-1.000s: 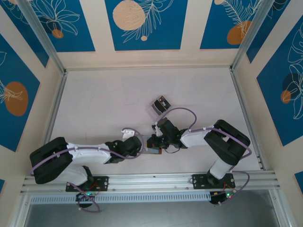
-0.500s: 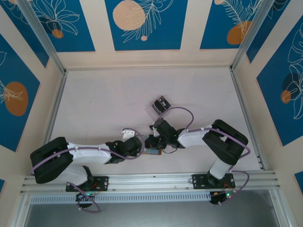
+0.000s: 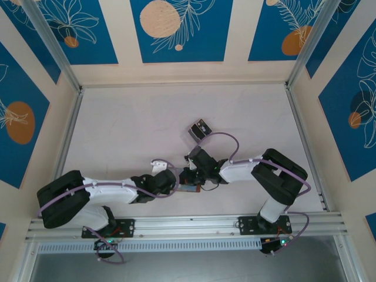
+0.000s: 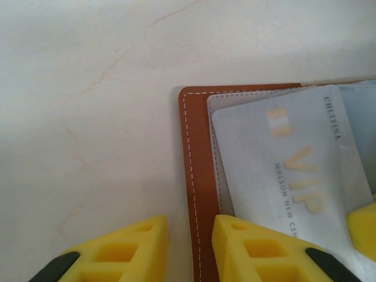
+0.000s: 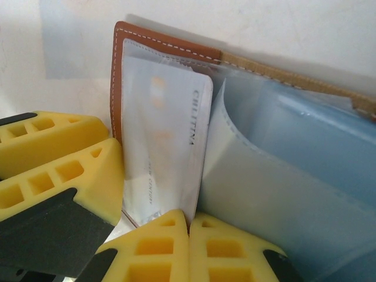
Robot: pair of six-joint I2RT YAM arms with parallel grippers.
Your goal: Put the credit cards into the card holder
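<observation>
The left gripper [image 4: 191, 254] straddles the card holder's [image 4: 197, 153] brown edge, grip cannot be told; right gripper [image 5: 189, 249], jaws pressed together, touches the pale card [image 5: 167, 135].

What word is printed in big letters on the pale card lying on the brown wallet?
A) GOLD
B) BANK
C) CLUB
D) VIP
D: the left wrist view shows pale gold letters spelling VIP across the pale card, which lies on the brown wallet.
</observation>
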